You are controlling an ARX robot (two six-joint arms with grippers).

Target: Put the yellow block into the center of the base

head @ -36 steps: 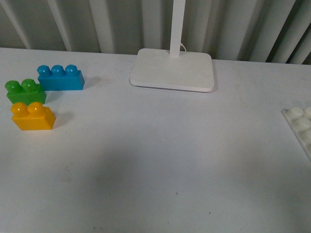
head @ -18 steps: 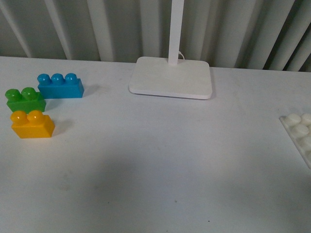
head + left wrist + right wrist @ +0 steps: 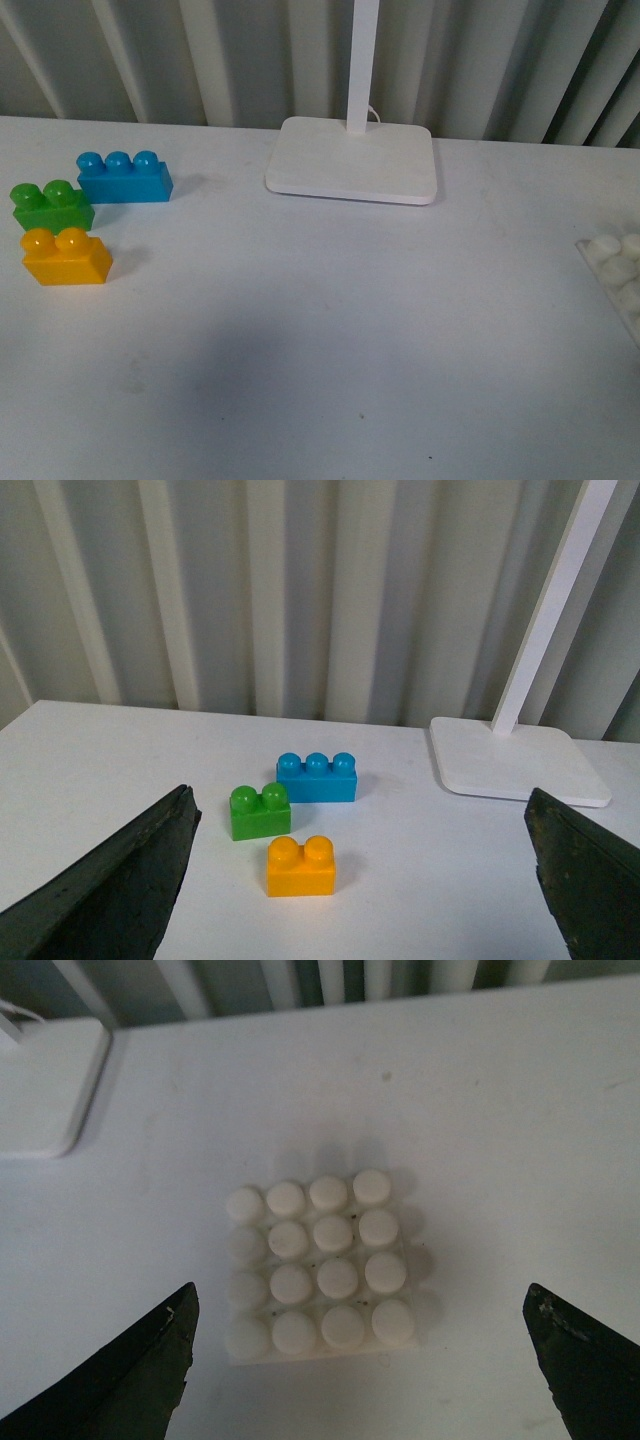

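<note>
1. Left gripper [image 3: 360,793] hangs above the table [image 3: 330,340], looking ahead at the three blocks. Its jaws are spread wide and grip nothing.
2. Right gripper [image 3: 360,1288] is moving in front of the base [image 3: 318,1265], tilted towards it. Its jaws are likewise spread wide and grip nothing.
3. Yellow block [image 3: 67,257] stands on the table at the far left, studs up, not touched by either gripper.
4. Green block [image 3: 52,205] sits just behind the yellow block. Whether the two touch cannot be told.
5. Blue block [image 3: 124,177] sits just behind the green block, offset to the right.
6. Base position: flat on the table at the far right, studs up, well apart from the yellow block. The front view cuts off most of it.
7. Lamp stand [image 3: 352,160] rests at the rear middle of the table, between the blocks and the base.
</note>
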